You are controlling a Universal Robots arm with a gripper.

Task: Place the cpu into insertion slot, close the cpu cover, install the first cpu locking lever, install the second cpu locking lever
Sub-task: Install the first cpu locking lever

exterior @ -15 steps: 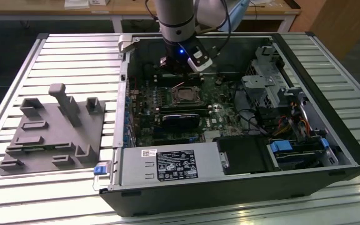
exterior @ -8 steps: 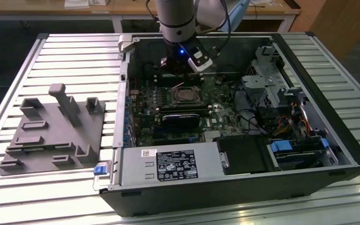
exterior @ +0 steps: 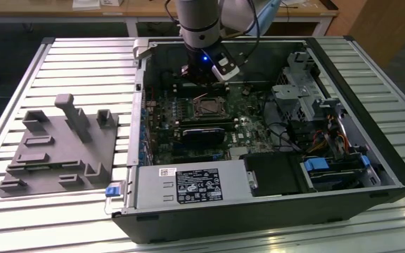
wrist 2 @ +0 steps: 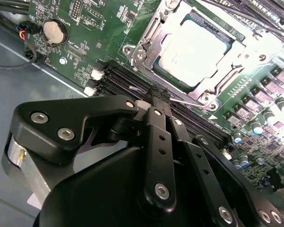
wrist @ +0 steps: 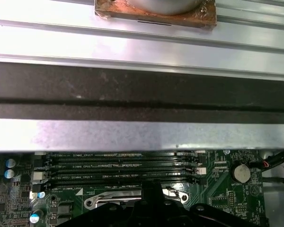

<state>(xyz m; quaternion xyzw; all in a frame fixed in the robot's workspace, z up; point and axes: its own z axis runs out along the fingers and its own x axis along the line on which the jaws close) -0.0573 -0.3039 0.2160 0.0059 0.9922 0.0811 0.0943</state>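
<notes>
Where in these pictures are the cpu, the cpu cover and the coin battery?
cpu [wrist 2: 191,49]: second wrist view, middle of its top.
cpu cover [wrist 2: 154,30]: second wrist view, frame's side bar.
coin battery [wrist 2: 54,30]: second wrist view, its round face.

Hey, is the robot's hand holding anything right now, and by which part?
Cannot be told: the black hand is shut with its tips at the thin silvery wire lever beside the silvery-grey square cpu; a pinch isn't visible.

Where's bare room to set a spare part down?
Bare slatted table lies on the near side of the grey fixture tray and past the computer case at the exterior view's right. Inside is crowded: the gripper hangs over the motherboard by the cpu, cables and drive bays beside it.
</notes>
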